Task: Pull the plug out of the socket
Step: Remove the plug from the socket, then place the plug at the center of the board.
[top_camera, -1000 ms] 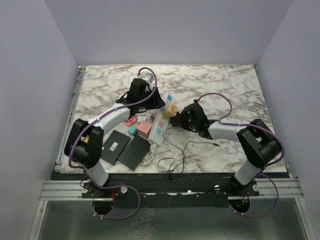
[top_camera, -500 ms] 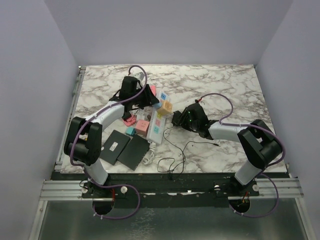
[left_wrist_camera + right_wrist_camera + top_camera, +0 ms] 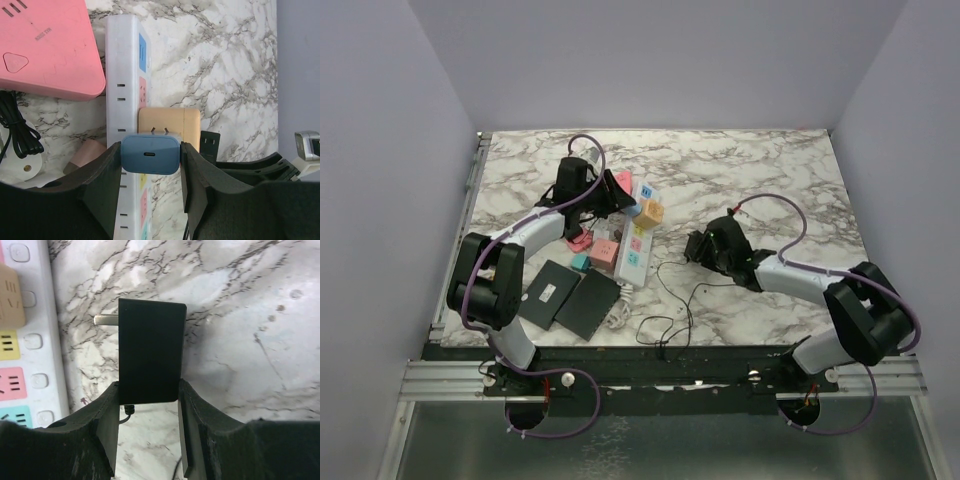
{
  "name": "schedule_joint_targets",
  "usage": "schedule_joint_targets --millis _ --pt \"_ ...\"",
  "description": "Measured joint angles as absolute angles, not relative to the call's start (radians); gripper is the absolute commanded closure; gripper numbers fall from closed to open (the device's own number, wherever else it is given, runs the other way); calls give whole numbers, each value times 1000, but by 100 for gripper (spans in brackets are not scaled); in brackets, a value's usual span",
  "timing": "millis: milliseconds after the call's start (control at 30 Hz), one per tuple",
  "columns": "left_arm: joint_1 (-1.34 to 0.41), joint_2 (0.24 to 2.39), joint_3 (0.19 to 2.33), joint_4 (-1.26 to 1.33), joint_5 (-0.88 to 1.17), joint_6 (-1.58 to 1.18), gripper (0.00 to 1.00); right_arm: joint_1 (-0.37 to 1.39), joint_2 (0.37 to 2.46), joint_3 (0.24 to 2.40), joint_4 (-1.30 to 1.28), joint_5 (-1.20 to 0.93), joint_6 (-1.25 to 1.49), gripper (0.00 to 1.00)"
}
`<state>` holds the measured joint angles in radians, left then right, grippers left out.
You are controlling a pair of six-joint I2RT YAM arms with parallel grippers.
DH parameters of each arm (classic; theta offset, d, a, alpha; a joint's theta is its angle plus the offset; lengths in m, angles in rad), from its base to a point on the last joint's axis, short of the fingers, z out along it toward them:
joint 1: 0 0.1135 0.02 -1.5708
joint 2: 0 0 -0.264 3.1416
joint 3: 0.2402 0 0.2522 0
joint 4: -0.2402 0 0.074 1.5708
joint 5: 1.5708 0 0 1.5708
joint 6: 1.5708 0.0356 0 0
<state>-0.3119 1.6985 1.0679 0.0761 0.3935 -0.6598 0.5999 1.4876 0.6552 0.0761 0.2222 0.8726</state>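
Overhead, the socket (image 3: pixel 634 252) lies lengthwise near the middle of the table (image 3: pixel 760 170), its coloured outlets facing up. Left wrist view: the left fingers (image 3: pixel 102 190) are clenched on either flank of a blue plug (image 3: pixel 150 154). This plug sits over the strip's outlet row, just beside a tan adapter (image 3: pixel 172 122). A pink box (image 3: pixel 45 45) touches the strip's other long edge. The plug body hides its own prongs, so whether they are seated cannot be told. Right wrist view: the right fingers (image 3: pixel 107 430) grasp a black plug (image 3: pixel 150 352) with a bare prong (image 3: pixel 105 319) showing, held apart from the strip over bare marble. This one reads as already free, its thin black lead (image 3: pixel 670 300) trailing on the table. Step in hand, as judged: carrying the freed black plug away. To draw the blue plug out well, the pull should run straight along the prong axis, away from the outlet face, without rocking sideways into the tan adapter. Nothing appears to pin the strip down, so it may lift with the plug. A firm, centred grip and a short, steady draw are advisable, and the right arm could set its plug aside and press the strip flat
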Motion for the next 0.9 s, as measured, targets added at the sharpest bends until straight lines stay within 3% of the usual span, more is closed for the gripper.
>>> schedule_joint_targets --millis 500,900 --pt "-308 1693 1040 90 461 -696 100 508 1215 737 -231 374 658 100" --pt "-310 1645 1004 62 492 -654 100 318 1363 918 -344 332 525 100"
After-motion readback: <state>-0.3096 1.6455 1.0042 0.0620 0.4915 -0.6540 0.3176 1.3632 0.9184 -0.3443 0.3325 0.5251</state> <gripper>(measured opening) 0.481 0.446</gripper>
